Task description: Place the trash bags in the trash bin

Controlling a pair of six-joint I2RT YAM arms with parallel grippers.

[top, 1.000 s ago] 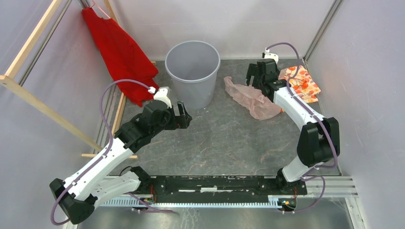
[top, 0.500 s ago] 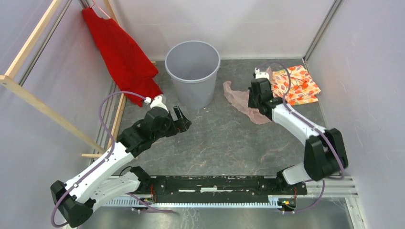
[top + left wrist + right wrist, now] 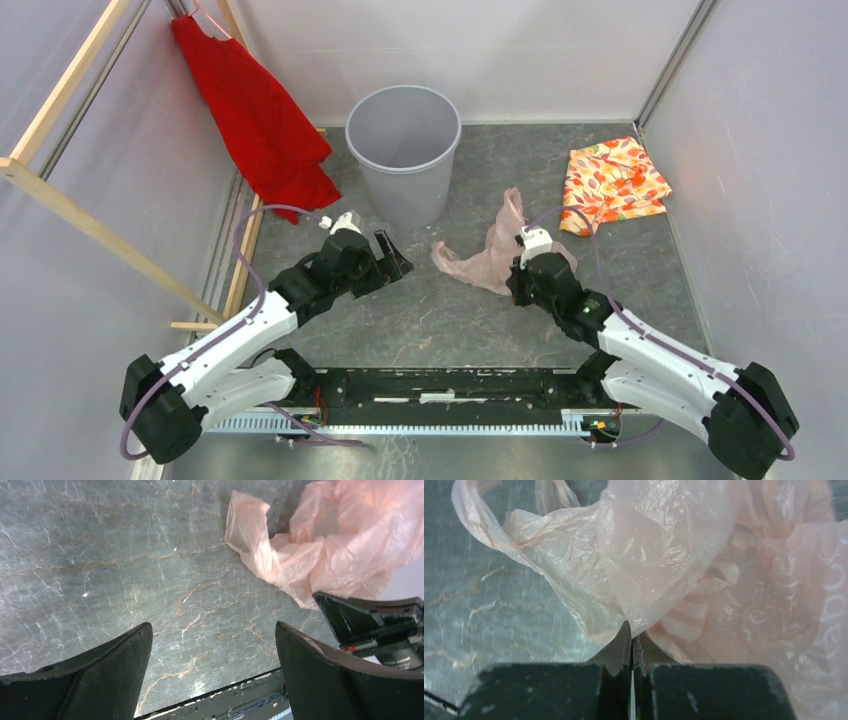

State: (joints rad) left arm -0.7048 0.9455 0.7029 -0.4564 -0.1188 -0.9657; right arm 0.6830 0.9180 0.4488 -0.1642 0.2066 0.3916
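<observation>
Pale pink trash bag (image 3: 487, 258) crumpled at mid-bench (image 3: 450, 320), in front of the grey trash bin (image 3: 405, 195) and apart from it. Pinched by the right tool (image 3: 631, 647), clamped tight on a fold. Left tool (image 3: 212, 635) spread wide, empty, near the bag's left end.

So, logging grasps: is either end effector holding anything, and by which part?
Right end effector pinches a fold of the bag; left end effector holds nothing.
</observation>
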